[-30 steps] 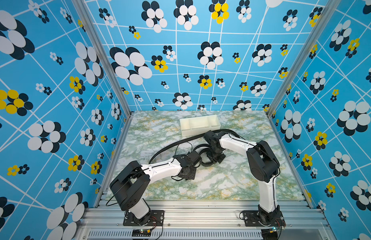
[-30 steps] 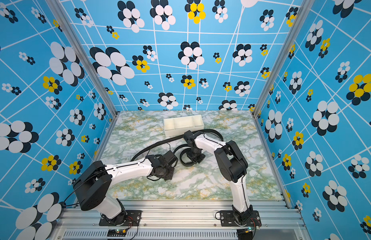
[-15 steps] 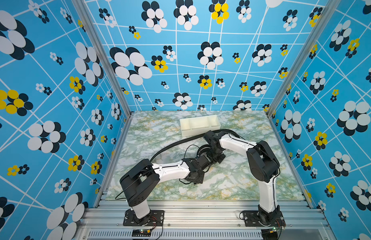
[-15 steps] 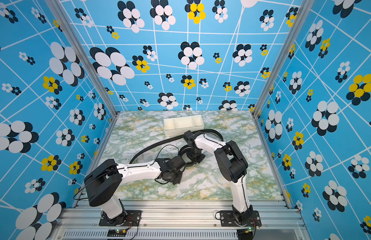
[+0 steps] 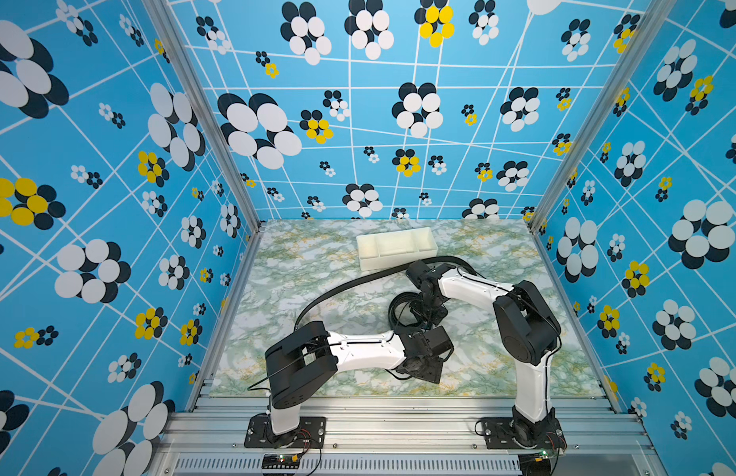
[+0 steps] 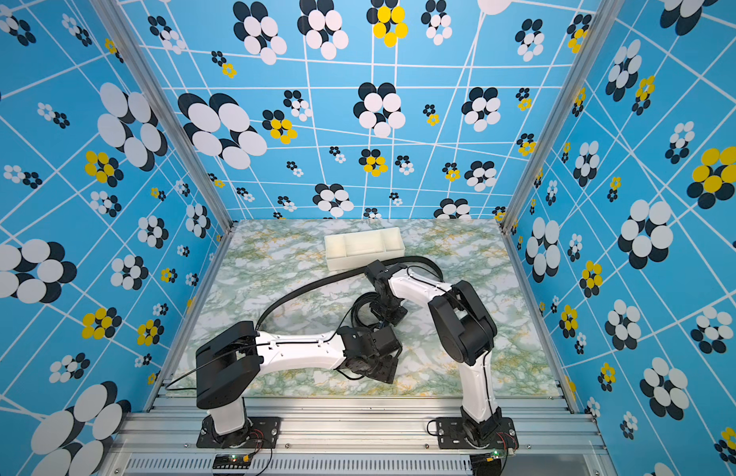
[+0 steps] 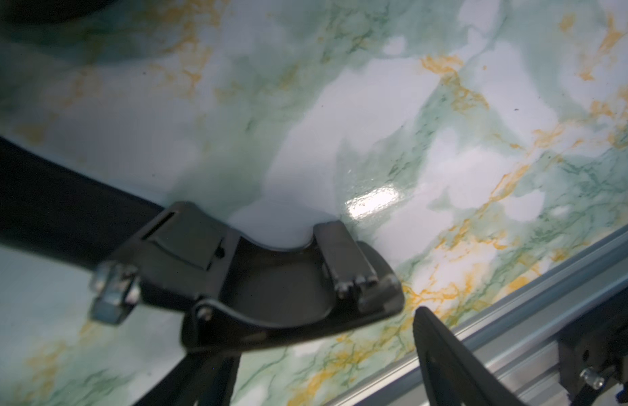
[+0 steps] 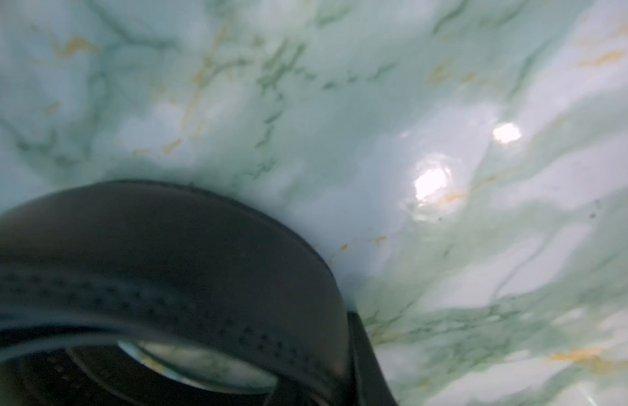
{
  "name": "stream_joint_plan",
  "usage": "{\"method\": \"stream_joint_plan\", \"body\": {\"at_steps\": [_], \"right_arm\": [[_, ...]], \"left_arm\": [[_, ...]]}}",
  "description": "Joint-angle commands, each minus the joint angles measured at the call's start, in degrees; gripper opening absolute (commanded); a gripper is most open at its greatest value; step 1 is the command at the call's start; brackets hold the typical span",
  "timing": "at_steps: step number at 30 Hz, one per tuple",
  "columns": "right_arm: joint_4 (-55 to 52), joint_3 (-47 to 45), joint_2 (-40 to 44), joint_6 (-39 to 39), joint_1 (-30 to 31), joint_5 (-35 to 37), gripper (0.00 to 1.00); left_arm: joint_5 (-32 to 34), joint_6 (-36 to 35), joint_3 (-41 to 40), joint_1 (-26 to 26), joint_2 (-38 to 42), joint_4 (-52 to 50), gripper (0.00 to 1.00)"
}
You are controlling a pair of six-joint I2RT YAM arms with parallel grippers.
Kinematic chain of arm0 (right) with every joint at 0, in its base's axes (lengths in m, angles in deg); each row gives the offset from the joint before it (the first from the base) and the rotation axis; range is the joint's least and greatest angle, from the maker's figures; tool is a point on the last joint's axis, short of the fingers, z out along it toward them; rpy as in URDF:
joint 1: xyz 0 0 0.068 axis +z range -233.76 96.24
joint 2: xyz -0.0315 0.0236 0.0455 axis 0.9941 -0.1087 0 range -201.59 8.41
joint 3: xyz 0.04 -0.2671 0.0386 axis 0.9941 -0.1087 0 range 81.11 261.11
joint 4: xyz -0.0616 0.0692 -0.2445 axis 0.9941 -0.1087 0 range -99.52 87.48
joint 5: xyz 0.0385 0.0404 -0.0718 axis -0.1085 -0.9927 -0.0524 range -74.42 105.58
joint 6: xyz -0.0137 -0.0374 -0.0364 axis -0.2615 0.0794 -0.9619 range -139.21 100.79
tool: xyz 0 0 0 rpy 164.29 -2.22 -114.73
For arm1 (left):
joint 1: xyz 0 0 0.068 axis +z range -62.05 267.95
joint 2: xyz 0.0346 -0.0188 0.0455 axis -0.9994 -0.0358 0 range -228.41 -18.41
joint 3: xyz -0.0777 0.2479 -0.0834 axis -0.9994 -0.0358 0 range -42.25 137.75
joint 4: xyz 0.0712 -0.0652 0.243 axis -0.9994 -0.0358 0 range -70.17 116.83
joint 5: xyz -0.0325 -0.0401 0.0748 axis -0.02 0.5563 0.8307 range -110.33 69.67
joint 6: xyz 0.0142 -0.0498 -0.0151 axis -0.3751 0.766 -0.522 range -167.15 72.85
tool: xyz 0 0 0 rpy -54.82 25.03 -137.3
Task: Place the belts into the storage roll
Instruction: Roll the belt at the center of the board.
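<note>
Right jaws are closed on the coiled belt (image 5: 400,307), low at the desk (image 5: 317,255), while the left jaws stand spread open with a dark buckle (image 7: 256,274) lying free just ahead of them. The second belt (image 5: 350,284) curves loose behind both pairs of jaws and passes just beside the storage roll (image 5: 399,260), which waits empty beyond the right jaws. I think the coil must be kept tight now: the right jaws should press all loops together and lift straight, so nothing springs open before a compartment. The desk is glossy, green and white marble print with yellow veins, so a strap can slide. Blue flowered walls (image 5: 111,165) close three sides.
</note>
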Motion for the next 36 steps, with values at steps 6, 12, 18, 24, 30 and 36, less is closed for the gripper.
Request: {"method": "stream_joint_plan", "body": {"at_steps": [6,12,18,24,30,36], "right_arm": [[-1.38,-4.42,-1.3,-3.86,1.49,-4.93,0.0],[0.48,-7.33,-0.06,-1.08,1.57,-4.03,0.0],[-1.32,-4.71,-1.37,-1.04,1.56,-4.04,0.0],[-1.98,-2.3,-2.86,-0.63,1.57,-4.63,0.0],[-2.32,-0.73,-3.39,-0.26,1.54,-4.54,0.0],[-2.43,-0.15,-3.76,0.41,1.54,-4.63,0.0]], "left_arm": [[5.45,-3.87,4.29,5.14,17.89,-19.48,0.82],[1.66,-12.64,-2.73,25.97,26.73,-19.15,0.81],[-1.74,-29.41,8.61,32.66,9.8,-15.3,0.81],[-5.36,-37.68,18.3,33.42,-2.87,-13.08,0.82],[-7.39,-40.3,25.58,33.58,-12.44,-13.18,0.82],[-8.09,-41.91,29.89,33.08,-17.92,-14.29,0.81]]}}
